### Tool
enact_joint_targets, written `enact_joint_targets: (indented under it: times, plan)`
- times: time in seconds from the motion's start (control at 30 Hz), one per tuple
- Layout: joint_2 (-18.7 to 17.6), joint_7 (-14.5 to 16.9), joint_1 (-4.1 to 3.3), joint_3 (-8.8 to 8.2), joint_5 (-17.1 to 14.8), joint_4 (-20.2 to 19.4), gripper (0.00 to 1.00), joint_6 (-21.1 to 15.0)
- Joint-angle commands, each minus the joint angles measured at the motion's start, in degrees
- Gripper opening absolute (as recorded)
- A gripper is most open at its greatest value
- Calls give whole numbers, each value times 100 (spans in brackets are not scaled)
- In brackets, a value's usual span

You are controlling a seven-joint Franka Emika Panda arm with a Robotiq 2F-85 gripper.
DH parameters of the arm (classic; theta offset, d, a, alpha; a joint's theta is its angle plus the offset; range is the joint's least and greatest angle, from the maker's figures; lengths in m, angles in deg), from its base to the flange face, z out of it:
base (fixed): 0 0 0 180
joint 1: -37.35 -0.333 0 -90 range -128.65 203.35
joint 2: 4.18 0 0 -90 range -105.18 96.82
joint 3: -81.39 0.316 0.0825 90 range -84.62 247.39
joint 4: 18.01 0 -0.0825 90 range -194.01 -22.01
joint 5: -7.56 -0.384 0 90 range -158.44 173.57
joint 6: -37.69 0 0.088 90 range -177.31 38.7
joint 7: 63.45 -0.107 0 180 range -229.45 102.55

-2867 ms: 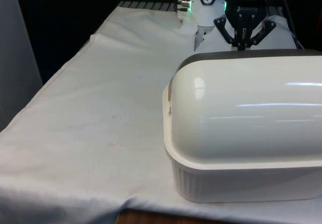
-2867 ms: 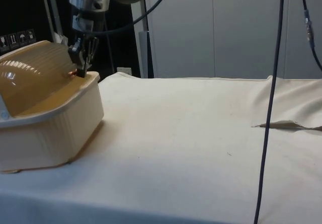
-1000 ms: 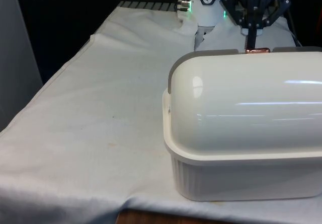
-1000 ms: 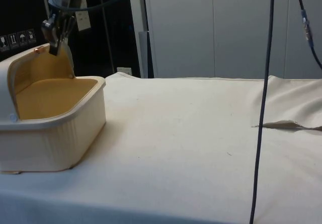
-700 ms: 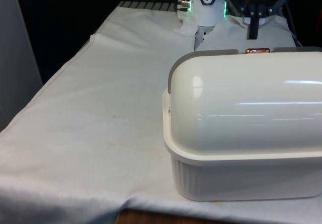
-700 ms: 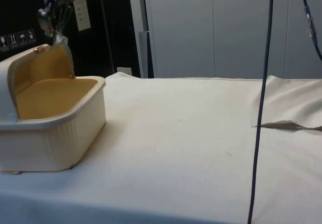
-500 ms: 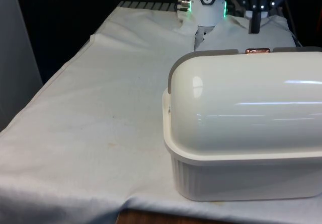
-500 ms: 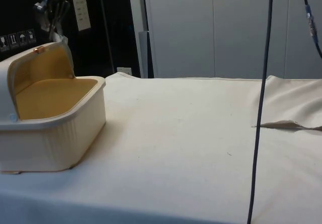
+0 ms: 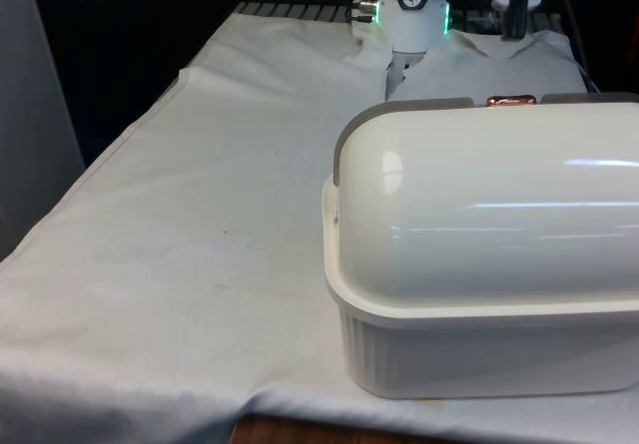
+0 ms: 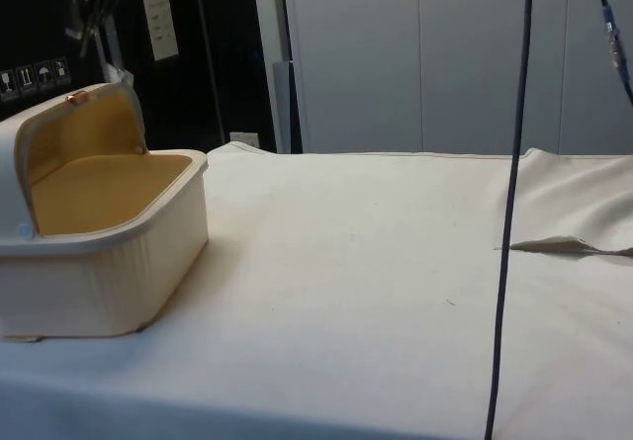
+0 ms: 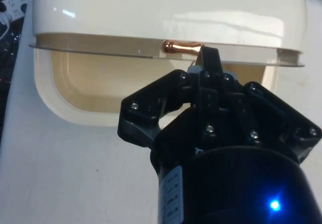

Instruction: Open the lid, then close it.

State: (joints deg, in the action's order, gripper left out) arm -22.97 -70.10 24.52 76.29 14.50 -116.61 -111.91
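Note:
A cream bread box (image 9: 479, 354) stands at the front view's right. Its domed lid (image 9: 489, 205) is rolled back, so the inside (image 10: 99, 193) is open towards the robot. The lid's copper handle (image 9: 510, 100) sits at the top edge of the lid (image 10: 72, 97). My gripper (image 9: 519, 23) hangs well above the handle, apart from it (image 10: 84, 13). In the wrist view the fingers (image 11: 207, 63) are pressed together with nothing between them, and the handle (image 11: 181, 47) lies just past their tips.
The white cloth (image 10: 396, 292) stretches wide and flat beside the box. A black cable (image 10: 509, 213) hangs down at the side view's right, near a fold in the cloth (image 10: 564, 247). The robot's base (image 9: 414, 10) stands behind the box.
The lid went from closed to rolled back. Over the last second the gripper left the handle and rose straight up; the lid stayed where it was.

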Motion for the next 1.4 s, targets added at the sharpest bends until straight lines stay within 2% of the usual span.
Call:
enact_joint_targets:
  times: [0.0,0.2,0.23,0.47,0.5,0.6,0.77,0.8,0.9,0.97,1.03,1.07,1.1,1.2,1.23,1.33,1.37]
  plan:
    - [23,23,6,11,-23,46,0,97]
    - [40,29,6,11,-23,281,0,321]
    - [11,6,0,0,0,281,0,264]
    - [40,57,11,17,-46,596,0,682]
    - [23,17,0,0,0,556,0,579]
    - [29,74,17,23,-57,762,0,917]
    - [17,86,23,23,-63,985,0,1238]
    - [23,34,6,0,0,917,0,1100]
    - [11,86,23,23,-63,1054,0,1341]
    - [6,86,23,23,-63,1083,7,1387]
    - [17,34,0,0,0,1071,20,1352]
    - [6,86,17,23,-63,1106,20,1421]
    - [6,80,17,23,-63,1112,25,1427]
    - [6,80,17,23,-69,1117,40,1438]
    - [6,80,17,23,-69,1117,49,1444]
    - [17,34,6,0,0,1083,63,1369]
    - [11,80,17,23,-69,1123,63,1450]
